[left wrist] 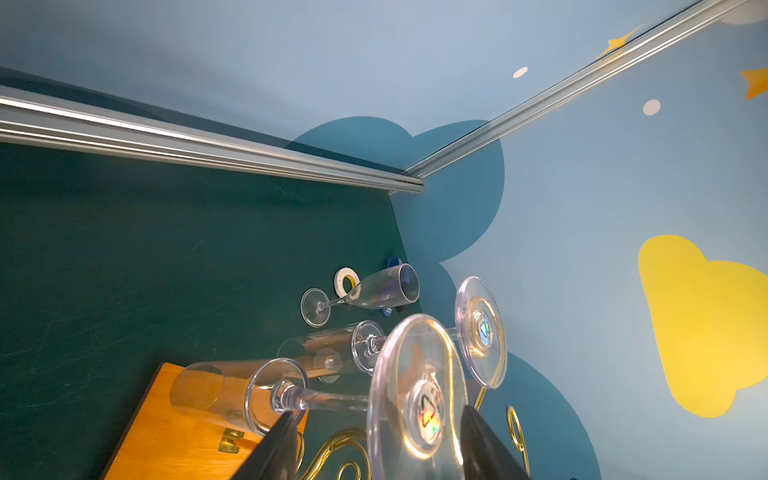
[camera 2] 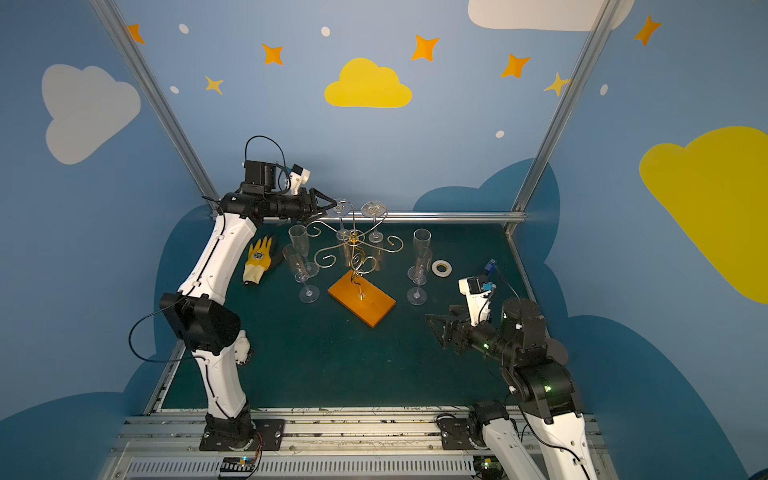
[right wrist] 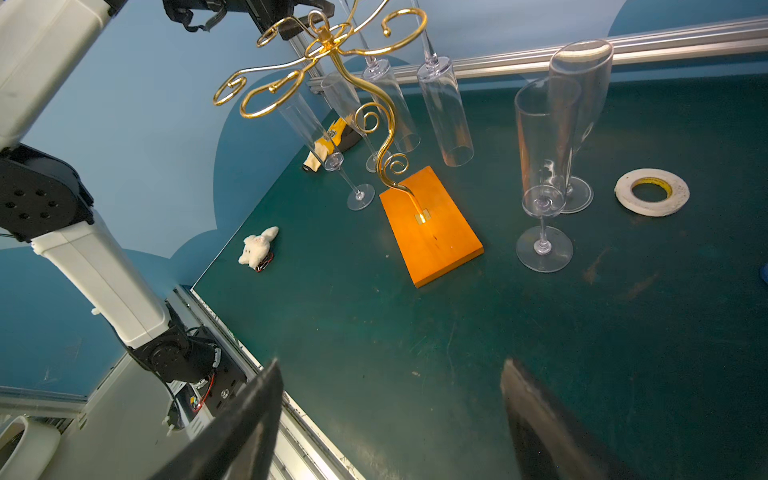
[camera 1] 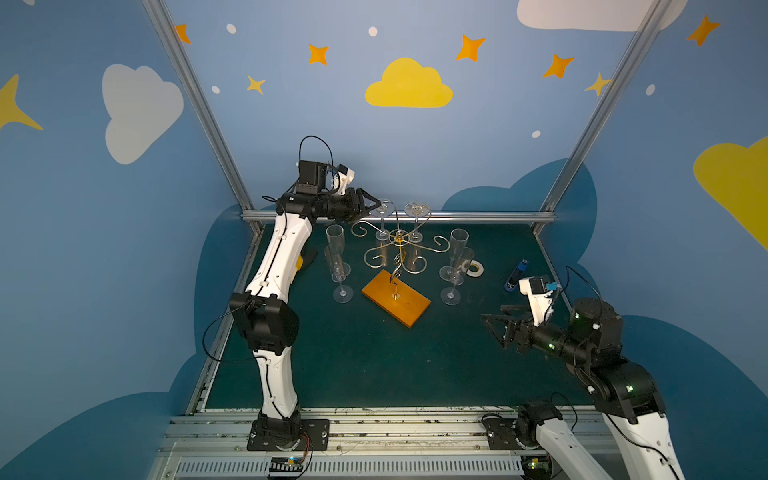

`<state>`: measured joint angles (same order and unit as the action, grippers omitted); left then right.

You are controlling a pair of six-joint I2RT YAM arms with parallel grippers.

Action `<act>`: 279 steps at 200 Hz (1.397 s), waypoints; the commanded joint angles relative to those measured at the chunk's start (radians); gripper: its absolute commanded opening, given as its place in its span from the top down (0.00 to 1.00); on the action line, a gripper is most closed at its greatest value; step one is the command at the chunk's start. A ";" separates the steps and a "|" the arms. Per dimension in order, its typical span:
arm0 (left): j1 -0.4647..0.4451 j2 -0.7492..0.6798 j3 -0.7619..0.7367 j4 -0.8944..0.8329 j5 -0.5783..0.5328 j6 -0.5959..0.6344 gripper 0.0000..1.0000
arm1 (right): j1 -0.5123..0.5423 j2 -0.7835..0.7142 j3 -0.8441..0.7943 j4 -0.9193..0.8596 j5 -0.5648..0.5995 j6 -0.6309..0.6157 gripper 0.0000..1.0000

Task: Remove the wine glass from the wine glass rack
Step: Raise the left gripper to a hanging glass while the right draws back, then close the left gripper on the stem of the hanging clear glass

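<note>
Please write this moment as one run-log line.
left claw: open, straddling foot of hung wine glass | wine glass rack: another glass hung | right claw: open, empty

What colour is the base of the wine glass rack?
Orange wood. The wine glass rack base shows best in the right wrist view.

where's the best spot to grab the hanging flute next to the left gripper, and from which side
Probably the thin stem just under the foot. The champagne flute hangs upside down, foot resting over a spiral arm of the wine glass rack, bowl downward. Come level from the rack's left, where the left gripper stands open; the wide foot would stop slipping.
</note>
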<state>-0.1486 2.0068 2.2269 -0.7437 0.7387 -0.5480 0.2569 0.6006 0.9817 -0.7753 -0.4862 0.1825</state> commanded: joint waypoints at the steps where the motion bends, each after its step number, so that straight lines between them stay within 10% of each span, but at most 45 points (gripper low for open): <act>1: 0.003 0.008 0.024 0.017 0.042 -0.001 0.43 | 0.003 -0.007 0.014 -0.021 0.010 -0.017 0.19; 279: 0.003 -0.078 -0.057 0.013 -0.013 0.019 0.94 | 0.003 -0.076 0.018 -0.087 0.058 -0.043 0.18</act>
<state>-0.1493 1.9659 2.2059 -0.7330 0.7486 -0.5247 0.2569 0.5392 0.9817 -0.8455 -0.4374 0.1486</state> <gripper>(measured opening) 0.086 0.823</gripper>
